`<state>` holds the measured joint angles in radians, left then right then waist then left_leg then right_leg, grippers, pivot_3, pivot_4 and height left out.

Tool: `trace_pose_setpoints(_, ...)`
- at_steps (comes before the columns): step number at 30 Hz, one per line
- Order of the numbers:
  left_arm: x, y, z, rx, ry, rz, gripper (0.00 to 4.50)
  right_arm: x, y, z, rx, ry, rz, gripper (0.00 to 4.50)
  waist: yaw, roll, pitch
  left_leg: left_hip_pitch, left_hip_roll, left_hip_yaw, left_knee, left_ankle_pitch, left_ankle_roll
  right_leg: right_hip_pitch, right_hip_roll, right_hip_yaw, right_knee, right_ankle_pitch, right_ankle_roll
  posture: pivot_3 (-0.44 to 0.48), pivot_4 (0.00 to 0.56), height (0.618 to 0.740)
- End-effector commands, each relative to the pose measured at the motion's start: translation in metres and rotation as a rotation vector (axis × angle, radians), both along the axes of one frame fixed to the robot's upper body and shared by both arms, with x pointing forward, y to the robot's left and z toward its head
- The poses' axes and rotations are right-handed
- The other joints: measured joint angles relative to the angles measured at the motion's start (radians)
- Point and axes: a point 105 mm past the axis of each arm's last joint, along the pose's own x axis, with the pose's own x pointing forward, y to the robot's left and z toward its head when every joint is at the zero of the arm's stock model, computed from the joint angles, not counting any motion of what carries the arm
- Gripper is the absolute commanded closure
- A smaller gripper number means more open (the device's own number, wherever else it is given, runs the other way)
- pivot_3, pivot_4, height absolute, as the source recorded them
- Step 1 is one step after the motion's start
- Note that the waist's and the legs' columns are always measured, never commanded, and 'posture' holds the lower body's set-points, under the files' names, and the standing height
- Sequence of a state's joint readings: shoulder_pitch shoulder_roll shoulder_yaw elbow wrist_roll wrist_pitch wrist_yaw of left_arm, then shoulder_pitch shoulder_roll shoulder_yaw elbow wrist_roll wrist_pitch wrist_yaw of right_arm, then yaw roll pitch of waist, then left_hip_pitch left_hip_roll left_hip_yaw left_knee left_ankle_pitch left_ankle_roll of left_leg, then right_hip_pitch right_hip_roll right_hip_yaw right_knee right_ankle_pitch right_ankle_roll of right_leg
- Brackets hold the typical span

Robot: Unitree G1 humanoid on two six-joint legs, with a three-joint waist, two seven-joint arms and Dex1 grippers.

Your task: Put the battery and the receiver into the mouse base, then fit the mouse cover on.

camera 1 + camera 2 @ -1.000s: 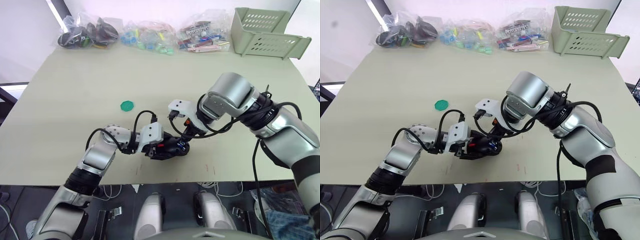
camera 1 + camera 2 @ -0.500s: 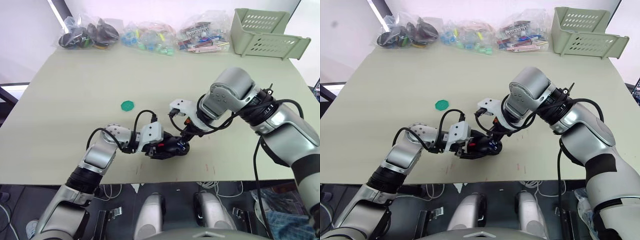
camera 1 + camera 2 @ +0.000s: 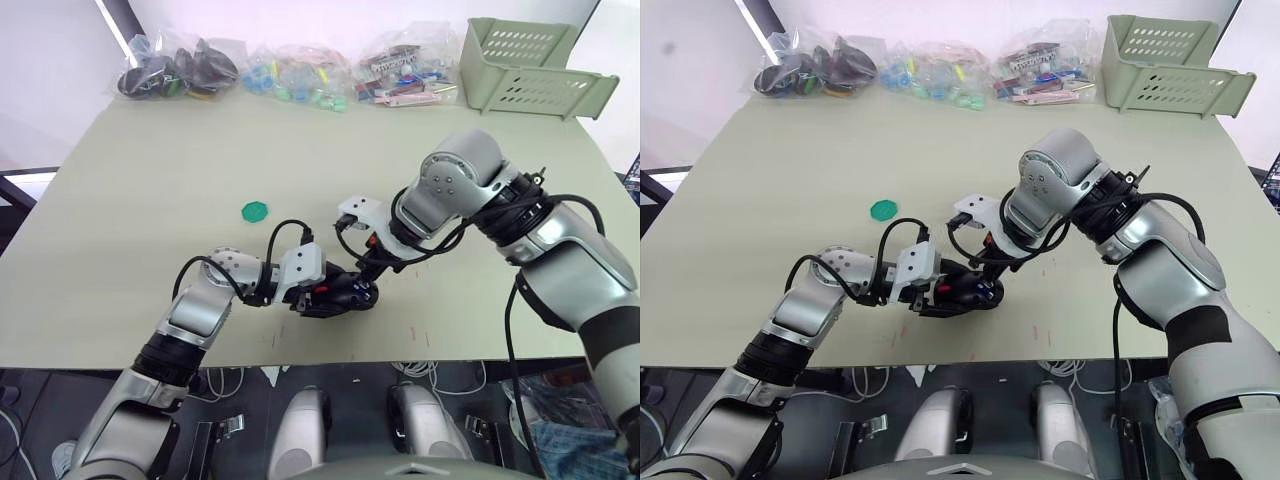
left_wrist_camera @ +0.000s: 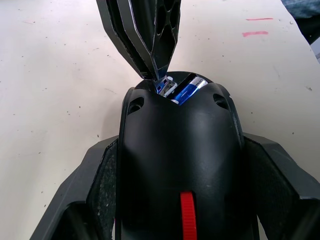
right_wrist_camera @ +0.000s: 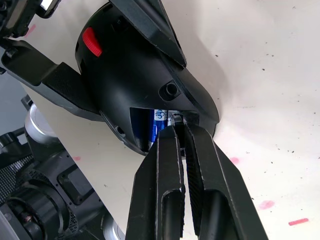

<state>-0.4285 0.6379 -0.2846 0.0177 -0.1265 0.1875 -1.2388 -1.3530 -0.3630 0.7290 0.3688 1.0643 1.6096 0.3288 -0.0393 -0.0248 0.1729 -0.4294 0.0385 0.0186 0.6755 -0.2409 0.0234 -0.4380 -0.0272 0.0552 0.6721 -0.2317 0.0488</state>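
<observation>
One black mouse base [image 4: 180, 150] with red wheel, clamped in left pincer [image 4: 175, 210], blue battery [image 5: 152, 131] inside, right pincer [image 5: 179, 131] pinched narrow

We see the mouse base [image 3: 338, 296] near the table's [image 3: 150, 180] front edge, the battery [image 4: 186, 90] in it, a disc [image 3: 254, 211] behind-left.

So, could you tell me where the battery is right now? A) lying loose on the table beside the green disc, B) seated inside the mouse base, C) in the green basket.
B: the blue battery sits inside the mouse base, which the left gripper clamps.
</observation>
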Motion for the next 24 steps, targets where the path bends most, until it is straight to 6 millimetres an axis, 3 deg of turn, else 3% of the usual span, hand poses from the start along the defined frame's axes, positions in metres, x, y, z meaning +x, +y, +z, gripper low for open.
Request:
trace_pose_setpoints(1,0.003,-0.006,0.002,-0.010,-0.023,-0.001,1.26,-0.004,0.008,0.007,0.019,-0.012,0.030,4.50,0.000,0.000,0.000,0.000,0.000,0.000,0.000,0.000,0.000,0.000,0.000,0.000,0.000,0.000,0.000,0.000,0.150,0.740)
trace_pose_setpoints(24,0.007,-0.008,0.004,-0.023,-0.007,0.007,1.26,-0.006,-0.002,0.004,0.039,0.015,-0.015,4.50,0.005,0.000,0.000,-0.002,0.000,0.000,0.001,0.000,0.000,0.000,-0.001,0.000,-0.001,0.000,0.000,0.000,0.150,0.740)
